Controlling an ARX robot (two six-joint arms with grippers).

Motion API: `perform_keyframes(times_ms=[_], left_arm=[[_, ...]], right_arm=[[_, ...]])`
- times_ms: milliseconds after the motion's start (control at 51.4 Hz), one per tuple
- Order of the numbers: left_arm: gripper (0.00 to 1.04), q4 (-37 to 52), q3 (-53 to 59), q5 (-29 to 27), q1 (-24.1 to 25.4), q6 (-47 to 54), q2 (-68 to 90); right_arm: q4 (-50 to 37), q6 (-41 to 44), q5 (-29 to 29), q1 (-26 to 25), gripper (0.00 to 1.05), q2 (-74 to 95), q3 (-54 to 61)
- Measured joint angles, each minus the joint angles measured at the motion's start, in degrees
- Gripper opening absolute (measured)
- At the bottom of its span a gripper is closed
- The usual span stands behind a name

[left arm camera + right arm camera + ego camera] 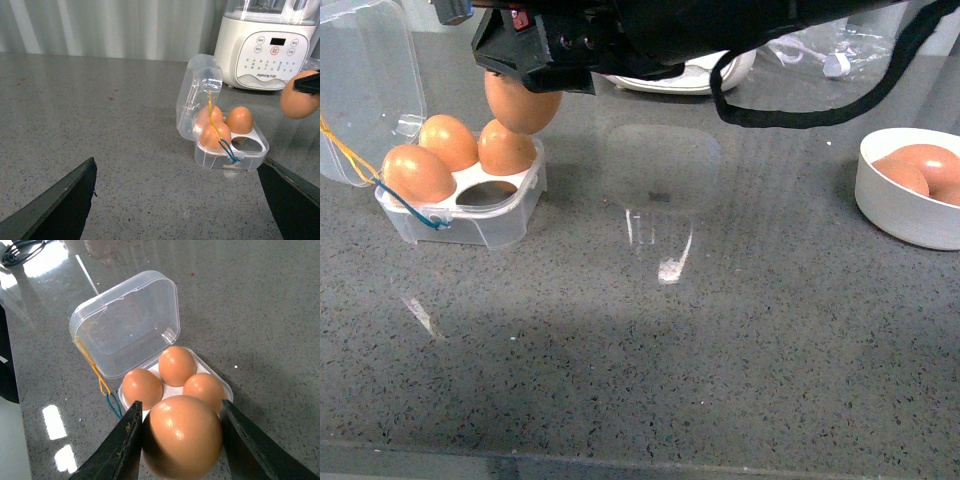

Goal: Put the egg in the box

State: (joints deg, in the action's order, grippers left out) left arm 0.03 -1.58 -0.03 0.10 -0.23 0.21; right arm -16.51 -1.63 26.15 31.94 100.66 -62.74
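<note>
right gripper (182, 442), clamped on the egg (523, 103), seems off the box's (510, 218) empty slot (485, 193); lowering could crack a seated egg (506, 148).

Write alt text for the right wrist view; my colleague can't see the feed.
The right gripper grips a brown egg between its dark fingers, with the open clear box just beyond it. Three more eggs sit inside it, and yellow and blue cords trail from its side onto the grey counter.
</note>
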Motion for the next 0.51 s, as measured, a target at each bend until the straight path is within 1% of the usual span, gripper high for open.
perform_keyframes(times_ms=[292, 506], left_arm=[[0.98, 0.0, 0.0, 0.0, 0.0, 0.0, 0.0], [0.98, 0.0, 0.0, 0.0, 0.0, 0.0, 0.0]], right_arm=[[2.54, 2.43, -0.13, 1.49, 0.39, 5.09, -4.92], [2.97, 2.97, 0.7, 1.88, 0.39, 6.86, -5.99]])
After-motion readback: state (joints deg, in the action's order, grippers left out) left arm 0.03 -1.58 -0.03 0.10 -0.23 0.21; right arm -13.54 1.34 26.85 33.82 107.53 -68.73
